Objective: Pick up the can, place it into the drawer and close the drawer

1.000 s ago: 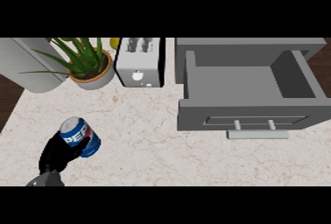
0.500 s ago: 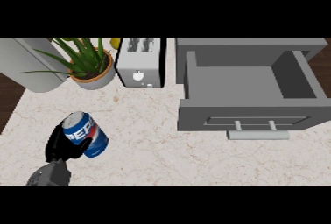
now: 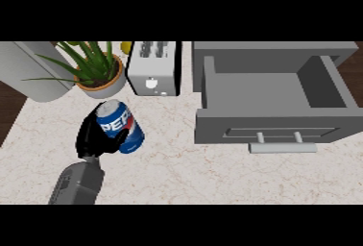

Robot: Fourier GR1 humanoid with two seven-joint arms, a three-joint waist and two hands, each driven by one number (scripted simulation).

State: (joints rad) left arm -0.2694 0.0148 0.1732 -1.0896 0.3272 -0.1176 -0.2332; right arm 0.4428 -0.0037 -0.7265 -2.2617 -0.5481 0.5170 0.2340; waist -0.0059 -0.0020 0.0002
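Carrying is the step in hand: the left robot hand has its fingers curled round the blue Pepsi can, which sits at about 9 o'clock in the head view, tilted and apparently held off the marbled worktop. The right robot hand does not show. The open grey drawer lies well apart at 2 o'clock, its inside bare and its pale handle facing 6 o'clock. The next move seems to call for a sweep toward 3 o'clock, high enough to clear the drawer's front wall, then a release inside. The white toaster at 12 o'clock and the potted plant at 11 o'clock stand just beyond the can, beside the path but not across it.
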